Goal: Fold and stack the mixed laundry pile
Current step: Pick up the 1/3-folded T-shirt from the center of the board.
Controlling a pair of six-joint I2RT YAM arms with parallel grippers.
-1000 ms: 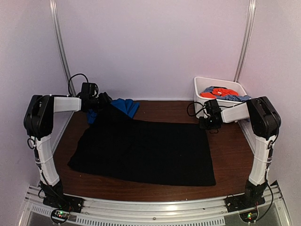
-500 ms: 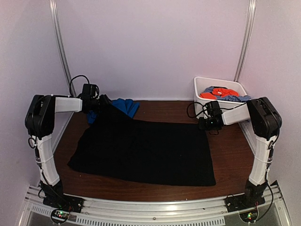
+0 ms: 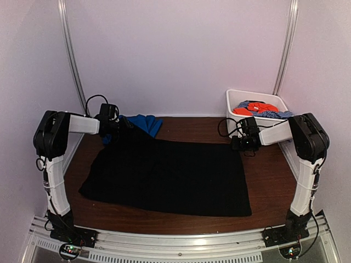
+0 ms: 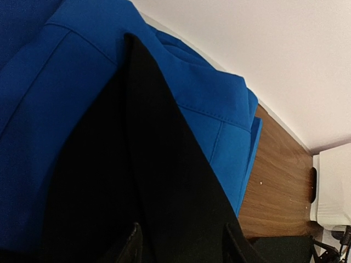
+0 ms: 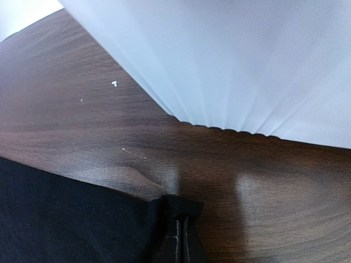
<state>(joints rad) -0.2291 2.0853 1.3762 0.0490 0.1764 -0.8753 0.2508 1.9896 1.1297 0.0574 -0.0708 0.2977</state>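
Wooden table, black garment spread across it, royal-blue garment far left, white tub far right

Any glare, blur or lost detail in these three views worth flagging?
Top external: even light, but the black garment reads as a flat patch; glare on the front rail. Left wrist: blue garment seams sharp. Right wrist: white tub washed out, reflecting on the table.
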